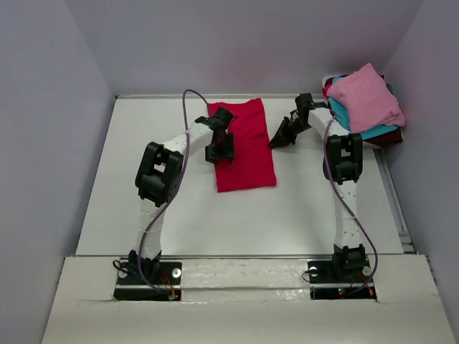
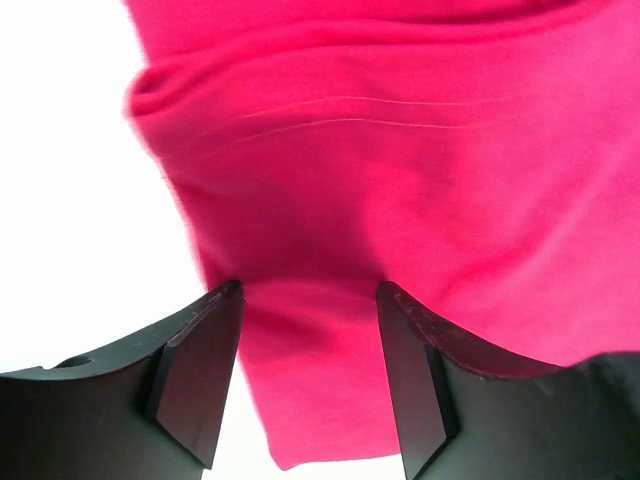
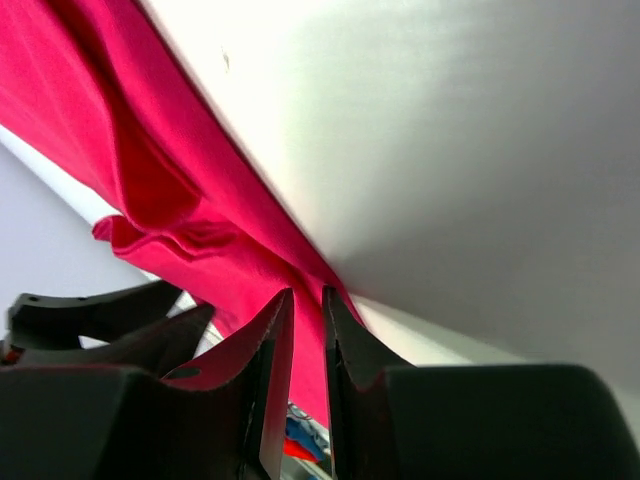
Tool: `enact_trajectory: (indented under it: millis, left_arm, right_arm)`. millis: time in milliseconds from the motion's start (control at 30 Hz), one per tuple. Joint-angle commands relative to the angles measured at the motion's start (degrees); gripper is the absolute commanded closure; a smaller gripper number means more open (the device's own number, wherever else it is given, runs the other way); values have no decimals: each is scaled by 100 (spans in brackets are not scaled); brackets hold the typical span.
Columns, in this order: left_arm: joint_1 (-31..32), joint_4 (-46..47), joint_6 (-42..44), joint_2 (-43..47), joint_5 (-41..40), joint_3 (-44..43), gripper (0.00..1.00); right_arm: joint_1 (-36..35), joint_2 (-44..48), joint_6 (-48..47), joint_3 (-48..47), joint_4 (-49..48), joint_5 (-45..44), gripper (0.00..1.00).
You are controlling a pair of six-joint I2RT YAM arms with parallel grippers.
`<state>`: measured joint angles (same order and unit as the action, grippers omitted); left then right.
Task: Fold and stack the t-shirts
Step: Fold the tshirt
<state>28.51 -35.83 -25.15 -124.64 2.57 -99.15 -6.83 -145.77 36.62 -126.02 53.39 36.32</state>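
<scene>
Top external: crimson-red cloth t-shirt (image 1: 247, 154) flat on white table (image 1: 143, 208). Left pincer (image 2: 308, 290) spread astride its left edge; right pincer (image 3: 306, 292) narrowed at right edge, grip indeterminate. Pinch both layers evenly before folding.

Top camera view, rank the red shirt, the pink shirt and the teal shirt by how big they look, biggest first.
1. Red shirt, laid out flat.
2. Pink shirt, folded.
3. Teal shirt: only its edges show under the pink one, so its true size is unsure.
</scene>
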Motion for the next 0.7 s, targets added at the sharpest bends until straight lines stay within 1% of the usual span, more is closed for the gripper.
enact_trajectory:
  millis: [0, 67, 133, 167, 200, 233, 267, 300, 333, 367, 400, 433, 467, 533, 567, 633, 667]
  left_arm:
    - [-21, 32, -26, 914, -933, 247, 30]
    - [-21, 234, -17, 1257, -960, 378, 28]
    - [-21, 174, -60, 1424, -907, 405, 28]
    - [-21, 130, -104, 1477, -785, 527, 27]
    - [31, 190, -139, 1556, -671, 668, 27]
    - [32, 295, -235, 1818, -583, 843, 27]
    - [32, 601, -297, 1986, -382, 1358, 23]
    - [32, 743, -385, 2144, -249, 1659, 22]
    - [32, 901, -560, 2398, -13, 2176, 21]
    - [32, 1016, -640, 2514, 233, 2399, 21]
    - [101, 1235, -728, 2593, 296, 2618, 21]
    - [102, 1341, -807, 2750, 349, 2803, 21]
    - [163, 1438, -956, 2822, 428, 2996, 21]
    - [163, 1806, -1106, 3006, 674, 3681, 21]
    - [163, 1904, -1167, 3050, 771, 3684, 21]
    - [216, 2238, -1317, 3190, 982, 4156, 21]
    - [216, 2326, -1361, 3218, 1026, 4159, 21]
  right_arm:
    - [-11, 882, -234, 409, -74, -353, 75]
    - [-11, 1251, -295, 769, -48, -406, 74]
    - [-11, 1577, -305, 1226, -248, -319, 73]
    - [-11, 1970, -287, 1524, -363, -275, 71]
    - [-11, 2174, -270, 2145, -477, -196, 67]
    - [-11, 2376, -261, 2456, -609, -178, 63]
    - [-11, 2726, -261, 2746, -810, -82, 60]
    - [-11, 2878, -278, 3323, -908, -11, 51]
    - [-11, 3018, -339, 3581, -1022, 16, 47]
    - [-11, 3142, -366, 3819, -1067, 16, 45]
    - [-11, 3265, -375, 4074, -1119, -1, 43]
    - [-11, 3510, -366, 4346, -1207, 51, 39]
    - [-11, 3625, -349, 4845, -1469, 129, 37]
    - [-11, 3827, -322, 5252, -1699, 192, 35]
    - [-11, 3828, -322, 5419, -1700, 218, 34]
    - [-11, 3934, -331, 5780, -1962, 280, 34]
    - [-11, 3960, -331, 5860, -2033, 288, 34]
